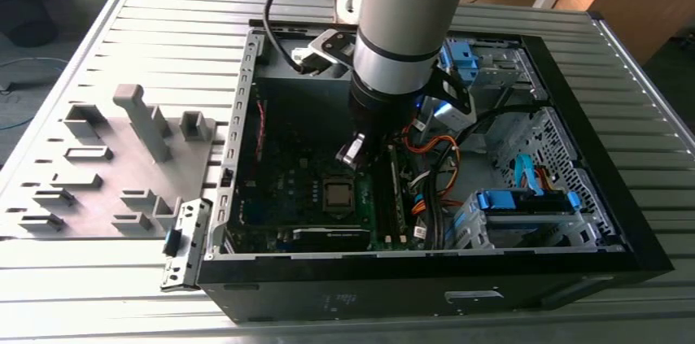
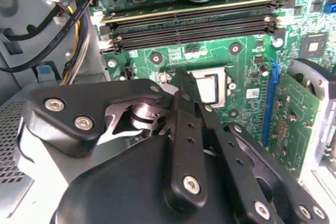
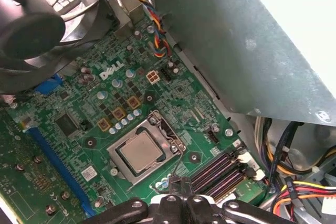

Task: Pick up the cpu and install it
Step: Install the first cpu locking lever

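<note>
arm: a grey and light-blue robot arm [image 1: 404, 27] is reaching down into an open computer case [image 1: 608, 254] lying on a slatted metal table [image 1: 109, 311]; its upper part is running off the top of the exterior view.
gripper: the gripper [image 1: 353, 151] is hanging just above the motherboard [image 1: 277, 189]. in the second wrist view its black fingers [image 2: 185, 129] are lying close together with nothing showing between them, so it is looking closed and empty, though the tips are partly masking each other.
cpu: the cpu [image 3: 140, 152] is sitting in its socket [image 3: 148, 149] on the motherboard, silvery top facing up, framed by the metal socket bracket. in the exterior view it is showing as a small grey square [image 1: 338, 193] just below the gripper. in the second wrist view the fingers are covering only its edge, leaving most of its pale top showing.
contact: the gripper is appearing apart from the cpu; i cannot tell by how much.
memory slots: long dark slots [image 2: 194, 24] are running beside the socket, partly crossed by black cables [image 2: 47, 35].
fan: a round black fan [image 3: 37, 30] is being cut off at the corner of the first wrist view.
fixture plate: a grey tray with raised blocks [image 1: 120, 165] is lying on the table at the exterior view's left of the case.
</note>
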